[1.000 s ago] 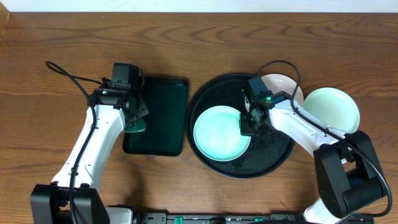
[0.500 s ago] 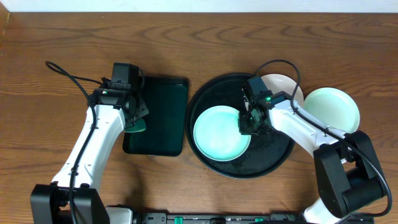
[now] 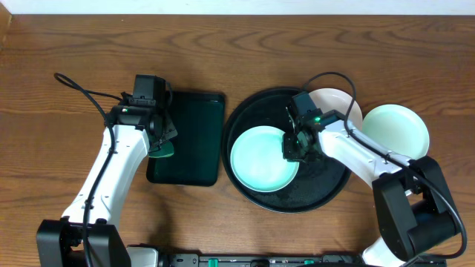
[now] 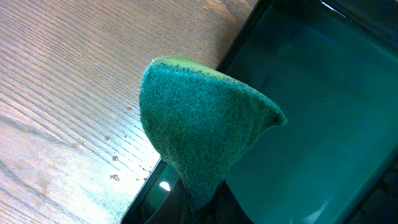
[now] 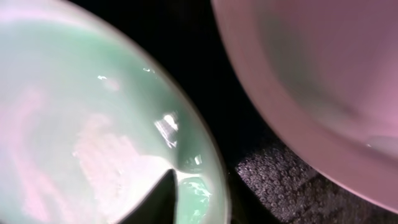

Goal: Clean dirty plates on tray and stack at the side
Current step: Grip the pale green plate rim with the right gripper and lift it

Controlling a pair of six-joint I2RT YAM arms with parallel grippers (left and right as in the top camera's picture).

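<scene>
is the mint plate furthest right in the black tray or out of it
Out. In the overhead view the mint plate lies on the wooden table, right of the black tray.

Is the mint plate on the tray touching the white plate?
Apart. Right wrist view shows a dark strip of tray between the mint plate's rim and the white plate.

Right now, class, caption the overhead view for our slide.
Plate cleaning: right claw at the mint plate on the black tray; left claw holds a green sponge.
</scene>
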